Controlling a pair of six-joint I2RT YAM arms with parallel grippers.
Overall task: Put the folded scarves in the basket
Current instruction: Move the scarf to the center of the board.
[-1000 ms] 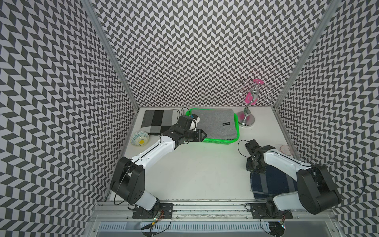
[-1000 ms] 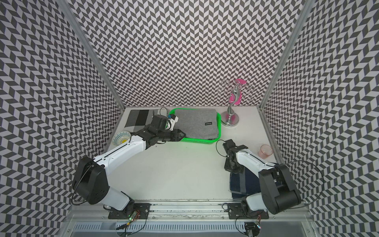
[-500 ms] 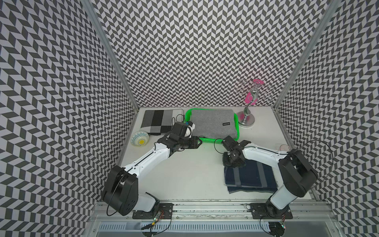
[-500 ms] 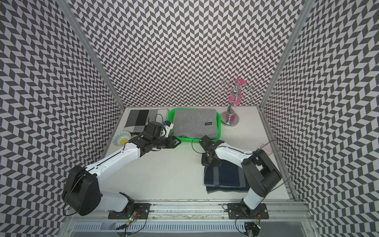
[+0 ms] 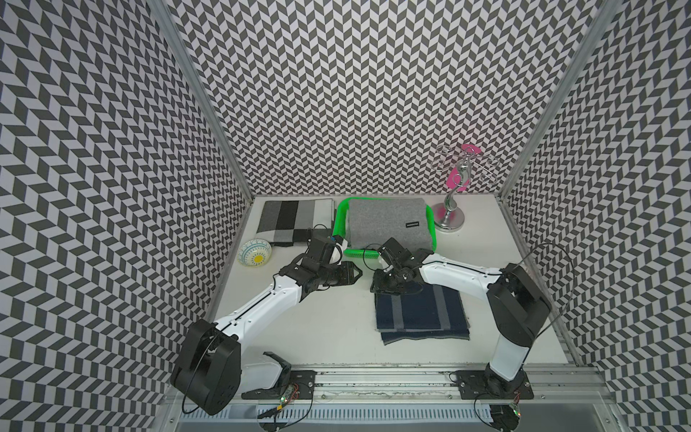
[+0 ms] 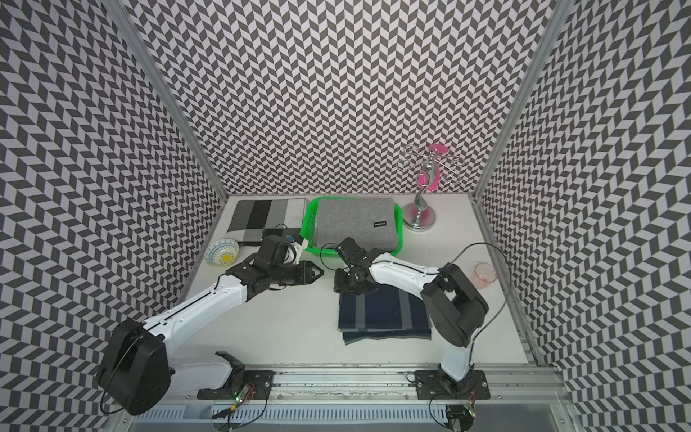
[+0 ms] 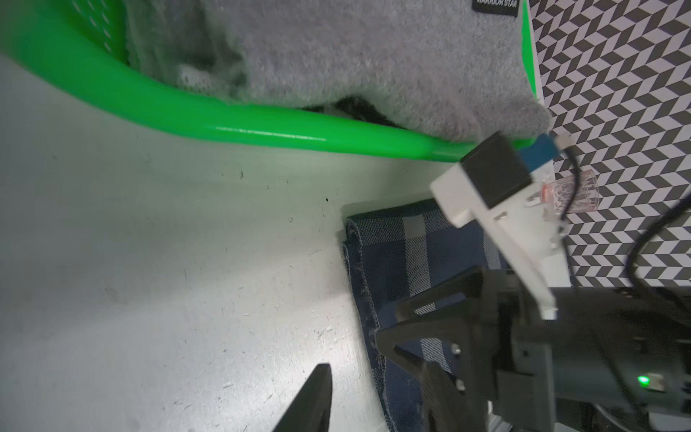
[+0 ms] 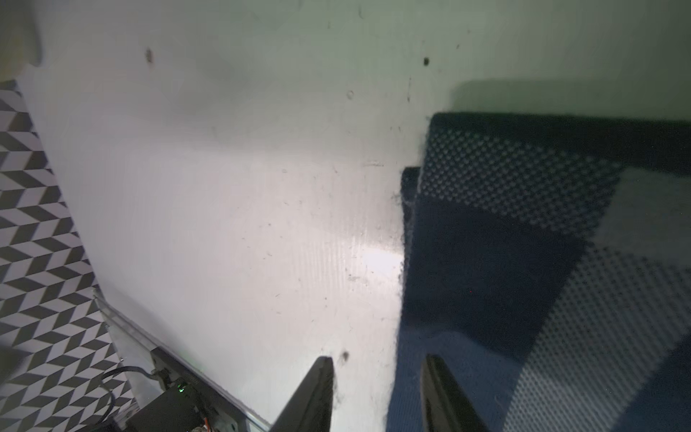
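Observation:
The folded scarf (image 5: 420, 312) (image 6: 383, 312), navy with grey stripes, lies flat on the table in front of the green basket (image 5: 341, 220) (image 6: 307, 221). A grey scarf (image 5: 387, 224) fills the basket. My right gripper (image 5: 375, 288) (image 6: 336, 288) points down at the navy scarf's far left corner. In the right wrist view it is open (image 8: 377, 374), straddling the scarf's (image 8: 523, 262) edge. My left gripper (image 5: 357, 275) (image 6: 319, 272) is open and empty just left of that corner. The left wrist view (image 7: 377, 396) shows the basket rim (image 7: 261, 131) and the scarf (image 7: 389, 254).
A grey-and-black checked cloth (image 5: 295, 220) lies at the back left, with a patterned bowl (image 5: 254, 253) in front of it. A metal stand (image 5: 448, 217) rises right of the basket. A pink cup (image 6: 485, 275) stands by the right wall.
The right gripper slid left across the table with the navy scarf, then its jaws opened. The left gripper drew back from the basket's corner toward the scarf.

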